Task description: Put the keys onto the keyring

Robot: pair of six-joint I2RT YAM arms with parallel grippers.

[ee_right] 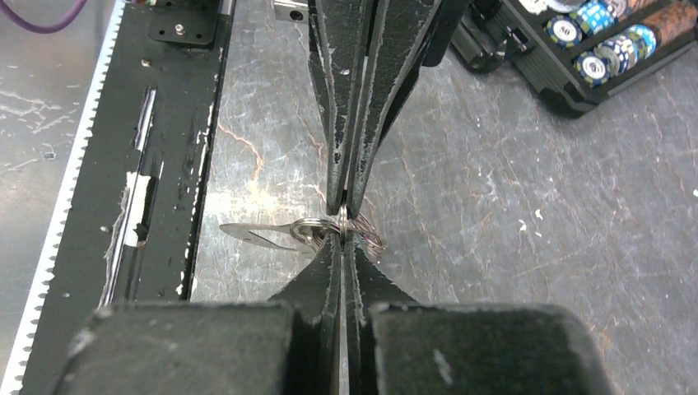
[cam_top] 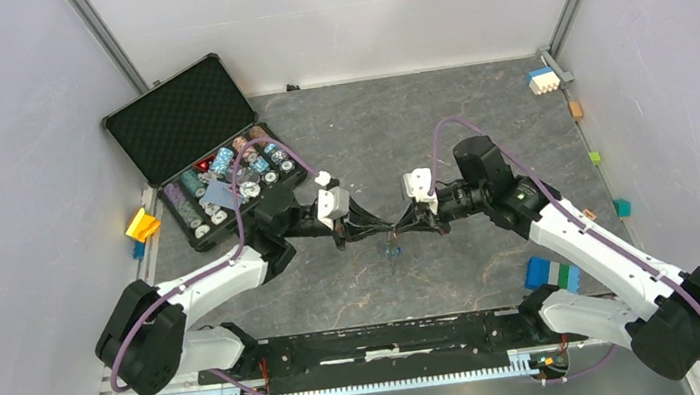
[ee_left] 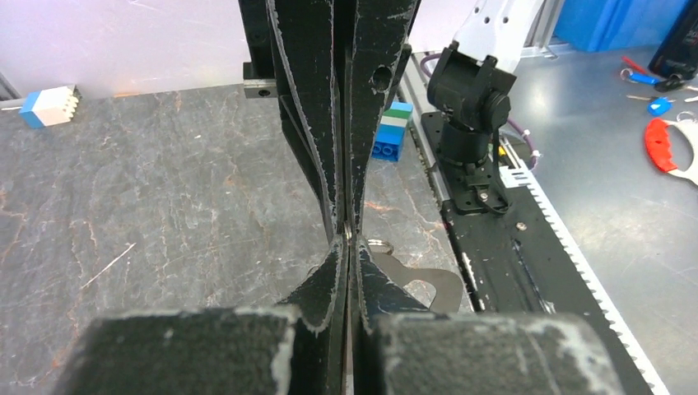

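My left gripper and right gripper meet tip to tip above the middle of the table. Both are shut. In the right wrist view the right gripper pinches a thin metal ring of the keyring, edge-on, with the left fingers closed on it from the other side. A small silver ring with a flat metal key blade sticks out toward the rail. In the left wrist view the left gripper is shut, with the flat blade beside it. A bluish bit hangs below the tips. The green and black tags are hidden.
An open black case of poker chips stands at the back left. Toy blocks lie about: blue-white at the back right, blue-green near the right arm, yellow at the left. The black base rail runs along the near edge.
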